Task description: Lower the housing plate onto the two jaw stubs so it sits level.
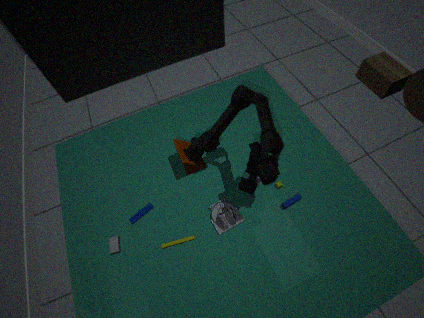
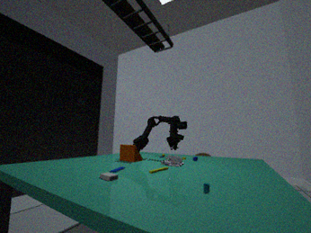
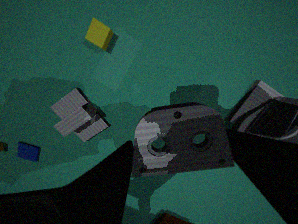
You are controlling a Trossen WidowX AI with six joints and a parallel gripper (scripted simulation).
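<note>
The gripper [image 1: 248,186] [image 2: 174,147] [image 3: 174,139] pinches a gray housing plate [image 3: 186,137] above the green table [image 1: 125,280] [image 2: 171,215] [image 3: 210,30]. Beyond the plate in the wrist view lies a yellow block [image 1: 278,185] [image 3: 99,34].

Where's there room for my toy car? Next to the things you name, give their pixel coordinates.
There looks to be a small gap between the white block [image 1: 114,245] [image 2: 108,176], left blue bar [image 1: 141,213] [image 2: 117,170] and yellow stick [image 1: 178,242] [image 2: 159,170]. It's crowded around the grey plate [image 3: 182,159] in the jaws, with grey parts [image 1: 226,217] [image 2: 173,162] [image 3: 75,120] nearby.

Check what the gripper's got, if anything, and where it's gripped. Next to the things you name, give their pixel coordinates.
The gripper [image 1: 248,186] [image 2: 174,148] [image 3: 174,139] holds the grey housing plate [image 3: 189,125] by its two opposite side edges, one finger on each.
</note>
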